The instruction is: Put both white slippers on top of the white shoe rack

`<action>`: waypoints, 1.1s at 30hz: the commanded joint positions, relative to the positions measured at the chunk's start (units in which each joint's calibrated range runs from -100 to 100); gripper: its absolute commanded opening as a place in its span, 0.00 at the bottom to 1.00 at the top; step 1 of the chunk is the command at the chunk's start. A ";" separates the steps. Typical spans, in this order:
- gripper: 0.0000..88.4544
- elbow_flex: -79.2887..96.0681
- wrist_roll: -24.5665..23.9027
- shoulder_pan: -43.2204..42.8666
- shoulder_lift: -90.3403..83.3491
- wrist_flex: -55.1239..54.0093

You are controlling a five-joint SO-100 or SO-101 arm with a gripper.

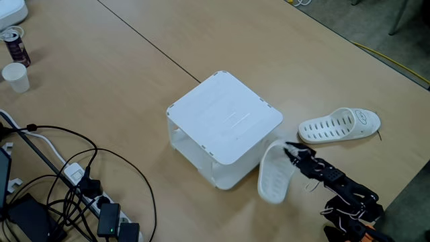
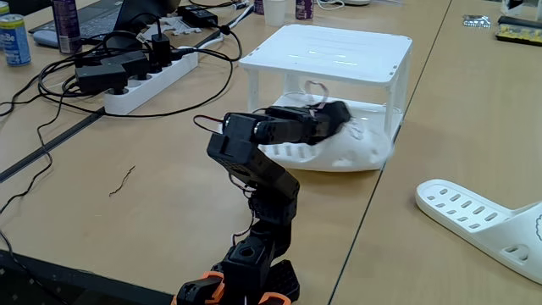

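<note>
**One slipper at the tool, one lying apart**

Tool [image 1: 290,153] closed on the edge of one white slipper [image 1: 274,176], as far as the dark fingers allow a reading; exact contact hard to make out in both fixed views. In a fixed view, partly masked by the black arm [image 2: 262,169], pale and lumpy against the rack's near side [image 2: 347,151]. Held tilted in the air just right of the white shoe rack [image 1: 225,121], sole toward the camera, holes faintly visible, no drawing visible.

Second white slipper [image 1: 339,126] flat on the surface [image 1: 101,87], farther right, well apart from the rack, rows of slotted holes clear; cut off at the right edge in a fixed view [image 2: 478,220].

Rack top bare, square with rounded corners, open sides.

Far left: tangled black cables [image 1: 67,181], a power strip [image 2: 148,80], a white cup [image 1: 16,76].
</note>
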 commanded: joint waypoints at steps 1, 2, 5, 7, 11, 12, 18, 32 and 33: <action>0.01 -1.00 -0.70 8.72 -2.44 -0.09; 0.01 -0.28 -0.52 10.45 -2.44 -0.09; 0.01 1.44 0.71 14.48 -2.44 -0.09; 0.01 2.43 2.12 16.61 -2.44 -0.09; 0.01 2.61 4.18 19.90 -2.19 0.00; 0.01 2.61 4.59 20.73 -1.60 0.00; 0.01 1.98 5.00 27.39 0.50 0.00; 0.01 3.78 6.06 33.72 0.00 0.00; 0.01 3.96 6.47 34.95 0.00 0.00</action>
